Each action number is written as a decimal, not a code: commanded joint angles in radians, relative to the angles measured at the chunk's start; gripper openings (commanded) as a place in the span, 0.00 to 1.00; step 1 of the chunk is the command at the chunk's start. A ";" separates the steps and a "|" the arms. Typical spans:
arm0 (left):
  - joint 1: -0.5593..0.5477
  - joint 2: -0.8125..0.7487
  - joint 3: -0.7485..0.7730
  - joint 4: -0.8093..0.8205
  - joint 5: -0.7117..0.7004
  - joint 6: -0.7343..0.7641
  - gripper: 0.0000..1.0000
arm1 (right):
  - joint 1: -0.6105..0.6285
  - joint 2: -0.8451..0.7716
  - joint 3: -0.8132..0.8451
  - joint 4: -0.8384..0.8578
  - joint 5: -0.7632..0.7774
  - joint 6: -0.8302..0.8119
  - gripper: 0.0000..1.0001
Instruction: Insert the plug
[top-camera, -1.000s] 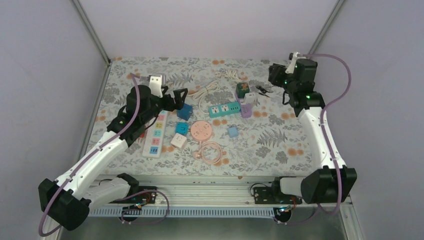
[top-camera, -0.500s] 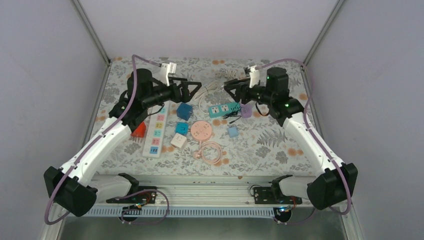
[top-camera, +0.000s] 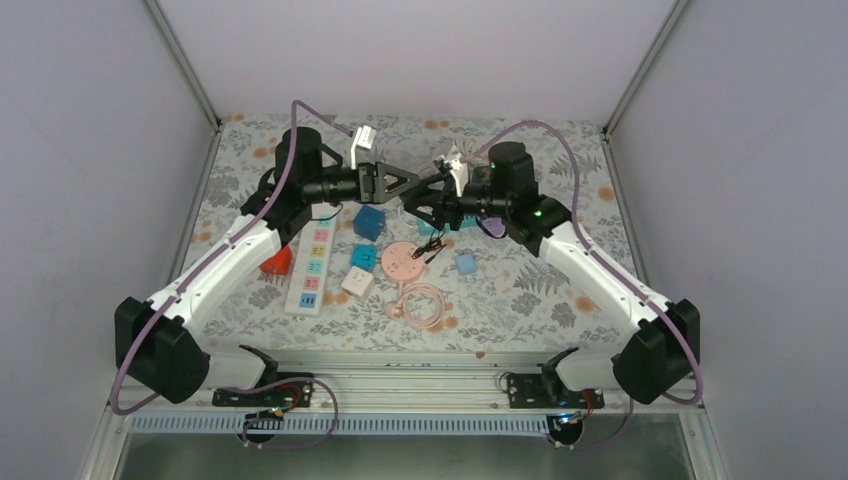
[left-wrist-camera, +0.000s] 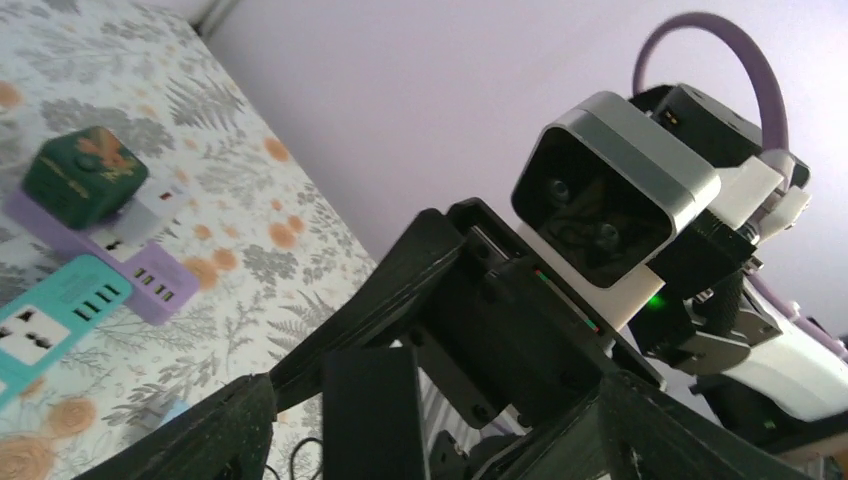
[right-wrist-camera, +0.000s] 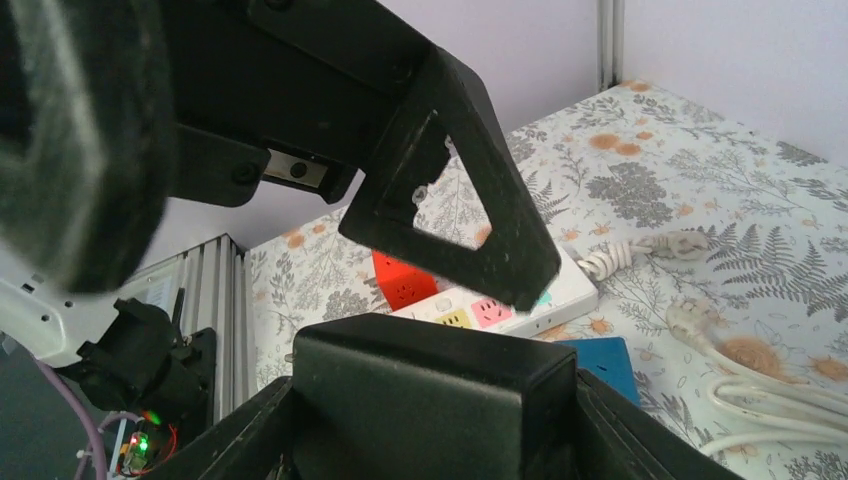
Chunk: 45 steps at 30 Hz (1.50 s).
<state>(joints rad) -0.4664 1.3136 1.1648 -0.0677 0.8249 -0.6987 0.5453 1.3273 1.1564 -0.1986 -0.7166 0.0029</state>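
My right gripper is shut on a black plug block and holds it in the air above the middle of the table. The plug's thin black cable hangs above the mat. My left gripper is open and meets the right one tip to tip. In the left wrist view the black plug sits between my open left gripper's fingers with gaps on both sides. One left finger hangs over the plug in the right wrist view, where the right gripper clamps the block.
On the floral mat lie a white power strip, a red cube, a blue cube, a pink round socket, a teal strip, a purple strip with a green cube, and a coiled pink cable.
Both arms have swung in toward the middle. The right gripper came from the back right carrying the black plug and cable. The left gripper's open fingers now flank the plug.
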 joint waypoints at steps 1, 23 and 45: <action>0.009 0.019 -0.005 0.042 0.146 -0.063 0.79 | 0.015 0.028 0.054 0.032 -0.021 -0.078 0.58; 0.015 0.028 0.034 -0.220 0.071 0.194 0.36 | 0.014 0.089 0.106 -0.022 -0.066 -0.149 0.56; -0.049 -0.099 -0.272 0.409 -0.358 0.632 0.19 | -0.015 -0.058 0.093 -0.054 0.325 0.645 0.92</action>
<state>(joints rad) -0.4885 1.2472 0.9653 0.0578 0.5514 -0.2592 0.5392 1.2606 1.2201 -0.2226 -0.4744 0.2958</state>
